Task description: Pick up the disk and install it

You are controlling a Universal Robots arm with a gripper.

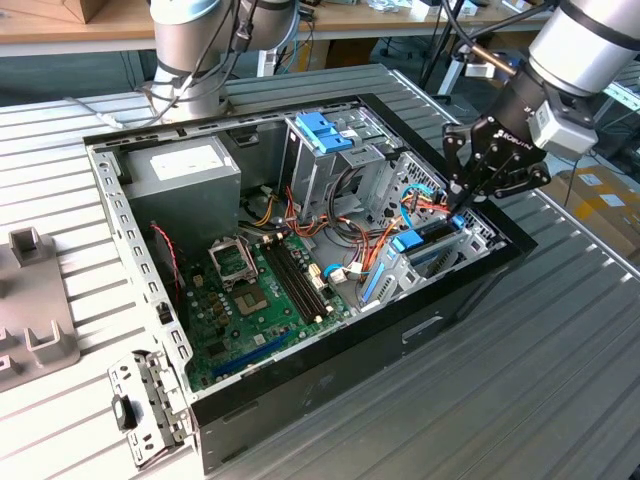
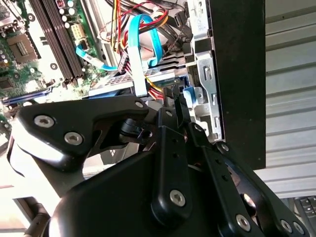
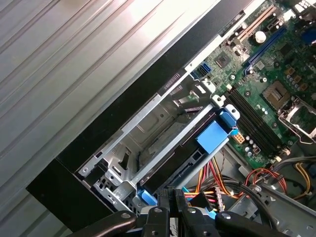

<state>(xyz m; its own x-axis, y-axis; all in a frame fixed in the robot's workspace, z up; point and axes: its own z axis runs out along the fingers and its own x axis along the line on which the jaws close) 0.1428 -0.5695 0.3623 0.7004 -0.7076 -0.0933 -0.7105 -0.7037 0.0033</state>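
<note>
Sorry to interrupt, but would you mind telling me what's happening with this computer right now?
A robot arm has its hand down inside the open computer case, at the drive bay by the case's wall on the exterior view's right. The disk in its blue carrier lies in that bay, beside the motherboard, with the hand at its end.

Disk (image 1: 428, 243) in computer case (image 1: 330, 370), end effector (image 1: 462, 200) just above
</note>
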